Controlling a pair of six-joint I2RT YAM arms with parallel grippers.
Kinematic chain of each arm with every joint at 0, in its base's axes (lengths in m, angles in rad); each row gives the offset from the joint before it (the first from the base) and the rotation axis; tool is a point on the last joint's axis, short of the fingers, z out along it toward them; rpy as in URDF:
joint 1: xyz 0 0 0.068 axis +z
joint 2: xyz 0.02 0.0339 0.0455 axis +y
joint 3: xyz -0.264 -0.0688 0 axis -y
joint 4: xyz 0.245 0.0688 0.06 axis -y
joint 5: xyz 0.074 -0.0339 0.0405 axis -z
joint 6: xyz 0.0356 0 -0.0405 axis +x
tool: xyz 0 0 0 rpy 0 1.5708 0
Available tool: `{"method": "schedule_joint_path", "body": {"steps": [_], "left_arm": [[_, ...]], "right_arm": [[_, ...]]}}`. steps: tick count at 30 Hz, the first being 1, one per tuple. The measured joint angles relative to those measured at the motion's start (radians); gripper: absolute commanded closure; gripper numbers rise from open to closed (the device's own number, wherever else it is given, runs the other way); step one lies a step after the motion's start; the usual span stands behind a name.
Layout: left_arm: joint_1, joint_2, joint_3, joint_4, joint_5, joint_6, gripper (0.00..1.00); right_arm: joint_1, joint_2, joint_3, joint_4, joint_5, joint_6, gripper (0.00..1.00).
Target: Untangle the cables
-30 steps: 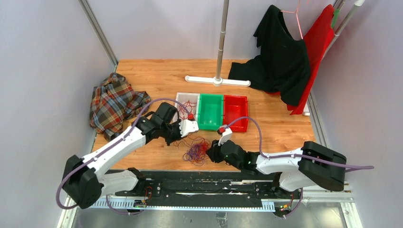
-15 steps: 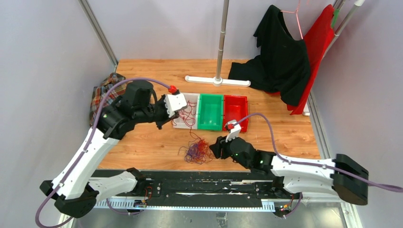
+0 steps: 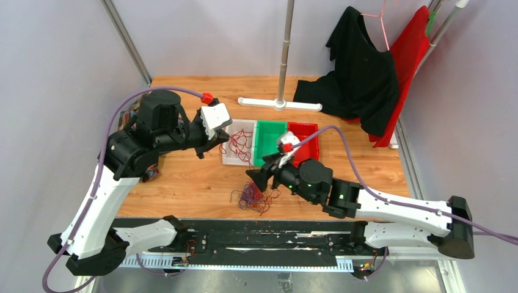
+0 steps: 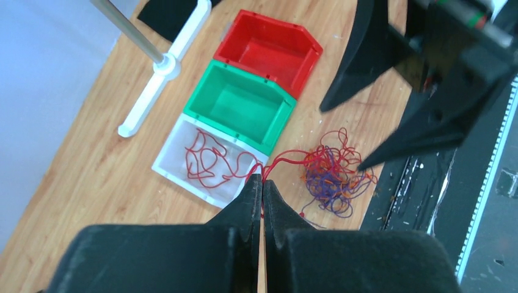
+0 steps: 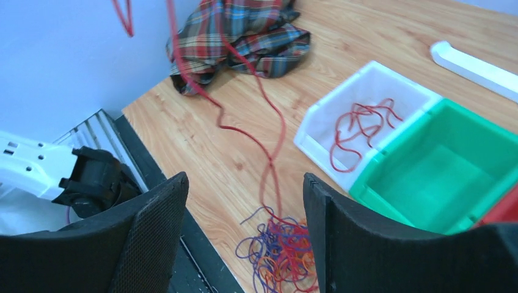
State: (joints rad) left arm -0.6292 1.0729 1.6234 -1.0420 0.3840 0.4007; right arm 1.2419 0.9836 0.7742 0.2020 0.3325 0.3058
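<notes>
The cables (image 3: 253, 198) are a small red, orange and purple clump on the wood near the front edge, also in the left wrist view (image 4: 333, 174) and the right wrist view (image 5: 281, 256). My left gripper (image 3: 220, 131) (image 4: 261, 182) is raised by the white bin, shut on one red cable (image 5: 269, 140) that hangs slack down into the clump. My right gripper (image 3: 264, 183) (image 5: 244, 183) hovers high above the clump, open, with nothing between its fingers (image 5: 153, 238). More red cables (image 4: 207, 160) lie in the white bin (image 4: 168, 168).
A green bin (image 3: 270, 143) and a red bin (image 3: 303, 141) stand in a row beside the white bin (image 3: 239, 159). A plaid cloth (image 5: 244, 36) lies at the left edge. A white stand base (image 3: 280, 104) and hanging black and red garments (image 3: 366, 73) are at the back.
My left arm rose, drawing the red cable out of the clump. My right gripper opened wide and rose high above the clump.
</notes>
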Motion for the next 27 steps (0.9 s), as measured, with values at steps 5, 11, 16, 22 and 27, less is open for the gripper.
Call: {"method": "schedule_joint_path", "body": {"steps": [5,11,16,22,27], "left_arm": [[-0.002,0.021,0.100,-0.003,0.009,-0.018,1.00],[-0.002,0.037,0.252,-0.005,0.021,-0.037,1.00],[-0.002,0.056,0.387,-0.005,0.019,-0.055,1.00],[-0.002,0.088,0.517,-0.004,0.020,-0.071,1.00],[-0.002,0.104,0.580,-0.005,0.031,-0.080,1.00]], "right_arm": [[0.023,0.155,0.109,0.030,-0.028,-0.074,0.31],[0.021,0.287,0.148,0.081,0.014,-0.121,0.36],[0.005,0.362,0.144,0.123,0.019,-0.117,0.41],[-0.006,0.431,0.113,0.188,0.016,-0.090,0.46],[-0.016,0.496,0.077,0.227,0.015,-0.055,0.50]]}}
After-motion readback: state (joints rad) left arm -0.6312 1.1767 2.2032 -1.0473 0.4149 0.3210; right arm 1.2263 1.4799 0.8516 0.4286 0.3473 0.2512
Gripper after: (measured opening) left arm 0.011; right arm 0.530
